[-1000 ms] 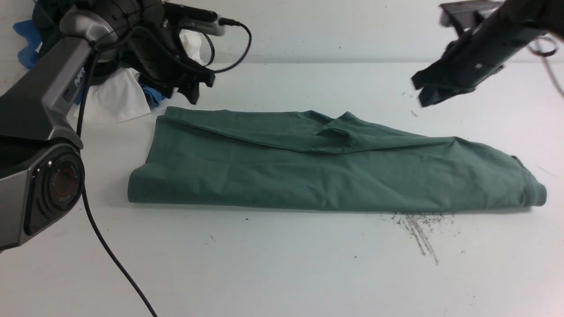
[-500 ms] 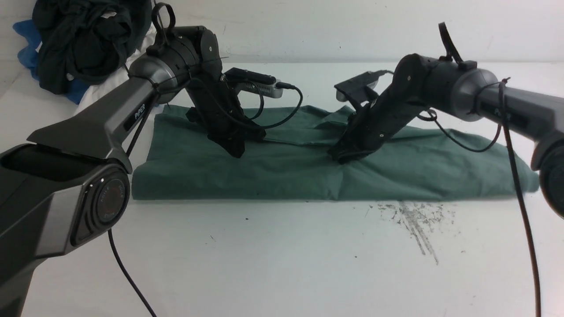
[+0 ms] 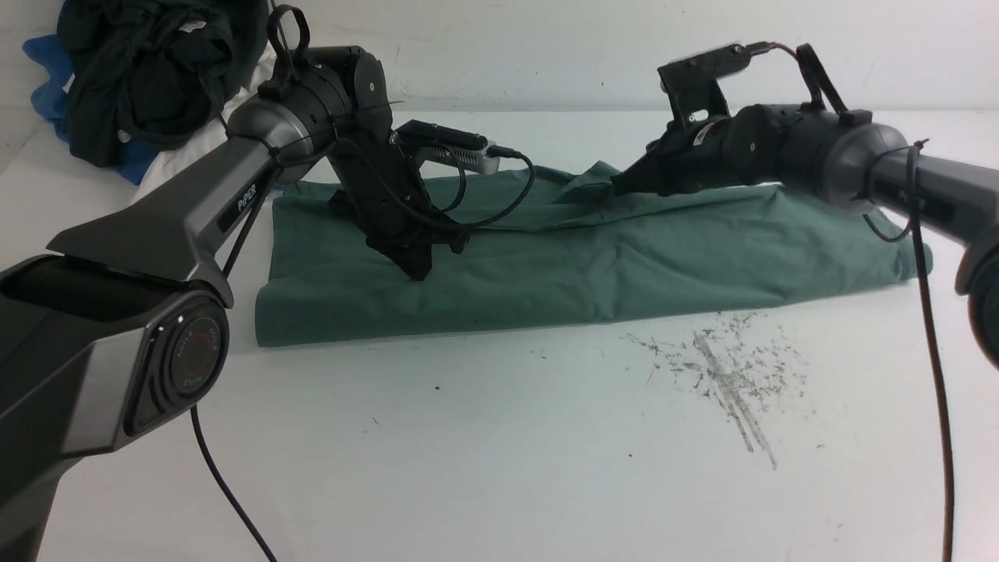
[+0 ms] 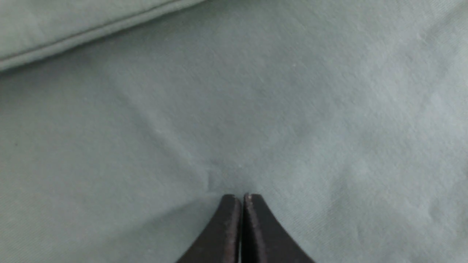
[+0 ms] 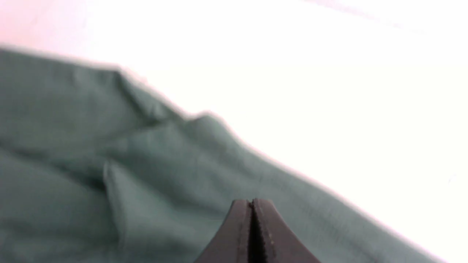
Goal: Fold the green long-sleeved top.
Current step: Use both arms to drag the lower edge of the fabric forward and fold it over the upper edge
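The green long-sleeved top lies folded in a long strip across the white table. My left gripper is shut and its tips press down on the left part of the top. In the left wrist view the shut tips rest on the green cloth, with nothing between them. My right gripper is shut and sits low at the top's far edge, by a raised fold. The right wrist view shows its shut tips over the green cloth. The logo and neck label are hidden.
A pile of clothes sits at the back left: a blackish garment, a white one and a blue one. Dark scuff marks lie in front of the top's right half. A black cable hangs at the front left.
Both arms came down onto the top. Since half a second ago the right gripper has moved back to the far edge, and the top's right part has shifted away. The left gripper stays pressed down.
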Motion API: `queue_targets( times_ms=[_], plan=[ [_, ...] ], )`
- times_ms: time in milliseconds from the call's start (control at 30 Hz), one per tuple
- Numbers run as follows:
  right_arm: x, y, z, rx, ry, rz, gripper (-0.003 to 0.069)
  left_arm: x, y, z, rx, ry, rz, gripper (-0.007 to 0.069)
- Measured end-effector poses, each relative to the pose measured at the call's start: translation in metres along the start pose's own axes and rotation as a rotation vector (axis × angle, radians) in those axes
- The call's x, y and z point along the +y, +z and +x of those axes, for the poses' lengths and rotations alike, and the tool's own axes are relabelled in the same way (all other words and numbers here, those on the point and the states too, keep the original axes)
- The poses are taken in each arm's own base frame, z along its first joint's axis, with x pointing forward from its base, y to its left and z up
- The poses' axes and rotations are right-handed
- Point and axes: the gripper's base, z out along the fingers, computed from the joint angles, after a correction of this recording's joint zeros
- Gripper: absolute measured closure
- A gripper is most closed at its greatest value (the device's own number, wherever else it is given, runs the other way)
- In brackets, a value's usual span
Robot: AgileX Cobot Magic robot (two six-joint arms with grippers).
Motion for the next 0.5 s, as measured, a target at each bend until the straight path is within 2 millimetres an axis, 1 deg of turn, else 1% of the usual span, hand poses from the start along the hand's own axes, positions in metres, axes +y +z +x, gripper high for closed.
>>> queue_targets(
  times_ms=[67,100,133,167,267,333,400,433,467,500],
  plan=[
    [0.005,-0.002,0.004,0.085,-0.001,-0.041,0.0671,0.0,0.0,0.0,0.0,0.0,0.0,0.0632],
    [0.01,-0.004,0.009,0.153,-0.028,-0.079,0.0671,0.0,0.0,0.0,-0.001,-0.001,0.003,0.0632],
    [0.01,-0.004,0.01,0.169,-0.032,-0.087,0.0671,0.0,0.0,0.0,-0.001,-0.002,0.004,0.0632],
    [0.015,-0.005,0.014,0.212,-0.068,-0.131,0.0671,-0.001,0.0,0.0,-0.003,-0.004,0.012,0.0632],
    [0.019,-0.001,0.016,0.204,-0.099,-0.164,0.0671,-0.002,0.0,-0.001,-0.006,-0.008,0.024,0.0632],
    [0.019,0.01,0.015,0.113,-0.093,-0.151,0.0671,-0.004,0.0,-0.001,-0.01,-0.01,0.039,0.0632],
    [0.013,0.026,0.013,-0.036,-0.067,-0.064,0.0671,-0.004,0.0,-0.001,-0.011,-0.011,0.043,0.0632],
    [0.013,0.03,0.015,-0.044,-0.065,-0.056,0.0671,-0.004,0.0,-0.001,-0.011,-0.011,0.043,0.0632],
    [0.008,0.039,0.015,-0.142,-0.051,0.011,0.0671,-0.004,0.0,-0.001,-0.011,-0.011,0.043,0.0632],
    [0.005,0.043,0.016,-0.184,-0.037,0.041,0.0671,-0.004,0.0,-0.001,-0.011,-0.011,0.043,0.0632]
  ],
)
